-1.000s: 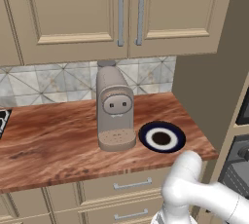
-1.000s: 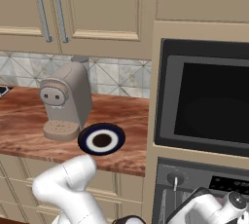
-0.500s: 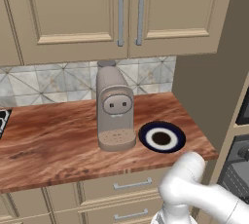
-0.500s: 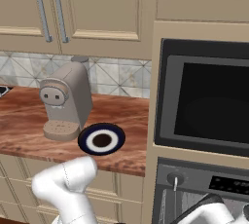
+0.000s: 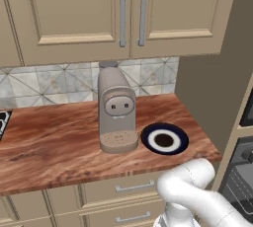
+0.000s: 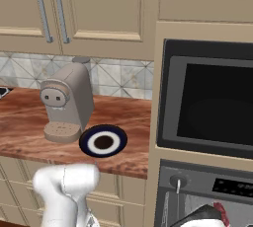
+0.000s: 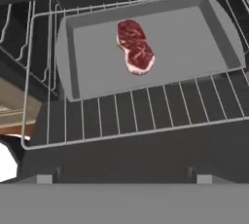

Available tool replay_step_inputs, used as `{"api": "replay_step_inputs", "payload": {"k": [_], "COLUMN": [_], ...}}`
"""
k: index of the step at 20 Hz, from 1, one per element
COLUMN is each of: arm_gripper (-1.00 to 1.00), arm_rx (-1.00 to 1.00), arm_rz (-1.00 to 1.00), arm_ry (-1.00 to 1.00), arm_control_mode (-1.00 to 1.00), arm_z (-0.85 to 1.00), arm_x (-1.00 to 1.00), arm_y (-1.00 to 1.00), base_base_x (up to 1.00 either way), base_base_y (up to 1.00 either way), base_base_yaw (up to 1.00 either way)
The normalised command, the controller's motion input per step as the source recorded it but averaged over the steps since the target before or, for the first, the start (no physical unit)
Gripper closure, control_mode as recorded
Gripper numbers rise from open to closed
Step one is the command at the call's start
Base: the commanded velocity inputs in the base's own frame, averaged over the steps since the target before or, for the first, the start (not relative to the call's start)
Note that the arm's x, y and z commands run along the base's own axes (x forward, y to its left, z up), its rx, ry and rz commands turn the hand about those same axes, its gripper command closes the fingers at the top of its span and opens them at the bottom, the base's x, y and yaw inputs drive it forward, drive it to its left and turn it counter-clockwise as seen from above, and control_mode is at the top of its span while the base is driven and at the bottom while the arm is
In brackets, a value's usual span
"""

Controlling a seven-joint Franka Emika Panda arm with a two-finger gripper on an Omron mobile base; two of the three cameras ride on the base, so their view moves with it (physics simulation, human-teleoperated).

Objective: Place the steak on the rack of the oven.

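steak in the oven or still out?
In. The steak lies flat in a grey tray on the rack, clear of the gripper.

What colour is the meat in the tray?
The steak is dark red with pale pink-white fat streaks, clearest in the hand view.

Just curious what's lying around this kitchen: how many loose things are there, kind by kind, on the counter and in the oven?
Coffee machine: 1
Plate: 1
Steak: 1
Baking tray: 1
Rack: 1
Total: 5
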Motion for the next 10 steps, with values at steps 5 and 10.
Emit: {"api": "replay_step_inputs", "payload": {"k": [5,10], "arm_gripper": [-1.00,-1.00], "arm_rx": [-0.17,-0.18], "arm_rz": [0.00,0.00], "arm_ry": [-0.01,0.00], "arm_control_mode": [-1.00,-1.00], "arm_z": [0.50,0.68], "arm_x": [-0.42,-0.21], "arm_y": [1.00,0.99], "base_base_x": [0.00,0.00], "base_base_y": [0.00,0.00], "base_base_yaw": [0.00,0.00]}}
